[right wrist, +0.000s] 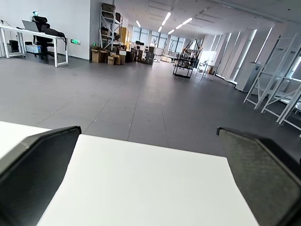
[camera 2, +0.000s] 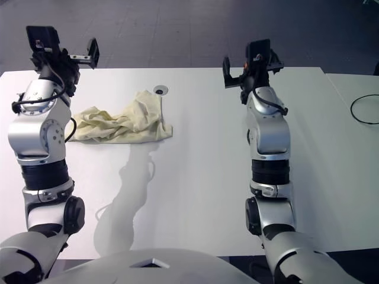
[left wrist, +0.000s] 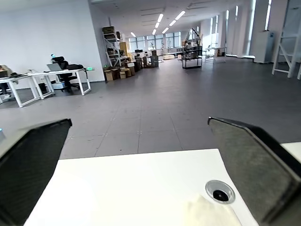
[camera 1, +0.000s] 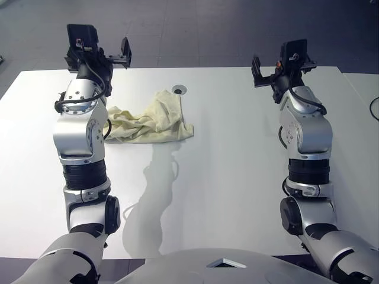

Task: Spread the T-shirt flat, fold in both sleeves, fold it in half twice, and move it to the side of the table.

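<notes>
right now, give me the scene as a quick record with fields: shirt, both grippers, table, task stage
shirt: pale yellow T-shirt, crumpled in a heap, not spread
shirt place: far left part of the table, beside the left arm, just short of the round cable hole
left gripper: left gripper open, empty, raised above the far edge, behind the shirt
right gripper: right gripper open, empty, raised above the far right part of the table, well apart from the shirt
task stage: nothing spread or folded yet
</notes>
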{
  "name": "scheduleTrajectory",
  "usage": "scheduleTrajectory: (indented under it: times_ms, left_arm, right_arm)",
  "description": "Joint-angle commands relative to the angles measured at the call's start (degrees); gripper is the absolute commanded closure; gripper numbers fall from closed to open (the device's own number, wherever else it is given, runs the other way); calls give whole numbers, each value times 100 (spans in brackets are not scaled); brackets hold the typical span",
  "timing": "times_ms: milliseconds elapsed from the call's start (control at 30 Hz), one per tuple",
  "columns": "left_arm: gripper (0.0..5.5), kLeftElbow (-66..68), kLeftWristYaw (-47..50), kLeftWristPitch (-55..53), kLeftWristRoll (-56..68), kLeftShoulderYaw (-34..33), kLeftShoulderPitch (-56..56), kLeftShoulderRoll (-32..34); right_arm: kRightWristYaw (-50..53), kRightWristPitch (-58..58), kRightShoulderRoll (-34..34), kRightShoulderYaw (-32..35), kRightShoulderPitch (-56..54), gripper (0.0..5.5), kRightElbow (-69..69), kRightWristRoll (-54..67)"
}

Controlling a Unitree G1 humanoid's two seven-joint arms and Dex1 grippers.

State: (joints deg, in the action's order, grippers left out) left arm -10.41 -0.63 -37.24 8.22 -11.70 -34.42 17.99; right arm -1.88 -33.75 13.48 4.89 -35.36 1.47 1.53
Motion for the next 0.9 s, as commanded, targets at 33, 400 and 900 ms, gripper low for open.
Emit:
scheduleTrajectory:
  times_ms: [33,400,900]
  left_arm:
    - [10,-98,37,36,-22,-29,24,-45]
    - [10,-97,35,84,-109,28,68,-52]
    - [10,-76,-174,-5,-123,-5,177,233]
  right_arm:
    - [-34,49,23,14,-38,13,37,-14]
    - [-114,101,51,10,-135,13,-71,-23]
    - [-34,5,-37,4,28,13,136,-22]
